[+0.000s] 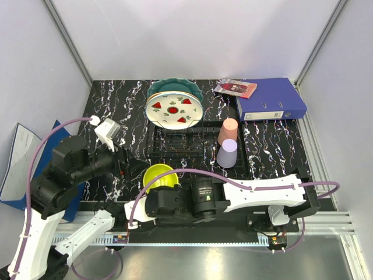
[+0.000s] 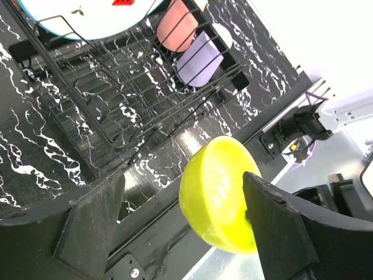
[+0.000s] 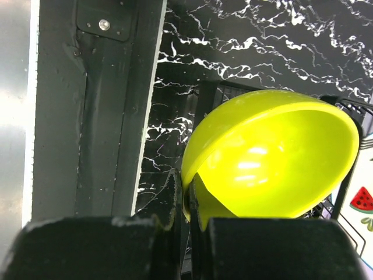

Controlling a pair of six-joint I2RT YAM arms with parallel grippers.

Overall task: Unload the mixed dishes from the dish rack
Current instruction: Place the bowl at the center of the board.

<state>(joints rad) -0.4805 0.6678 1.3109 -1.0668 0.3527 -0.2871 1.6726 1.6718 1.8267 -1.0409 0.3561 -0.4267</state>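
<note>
Yellow bowl (image 1: pixel 160 177) tilted near black rack (image 1: pixel 175 144) holding 2 plates (image 1: pixel 174 109), 2 cups (image 1: pixel 228 133)

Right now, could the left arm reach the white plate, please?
Probably yes: the left tool is open, and beyond the yellow bowl the rack looks bare up to the white plate.

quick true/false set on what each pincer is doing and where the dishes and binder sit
1. The right pincer is shut on the rim of the yellow bowl. True.
2. The left pincer grips the bowl too. False: it is open.
3. The white watermelon plate stands in the dish rack. True.
4. The blue binder lies at the near left of the table. False: it lies at the far right.
</note>
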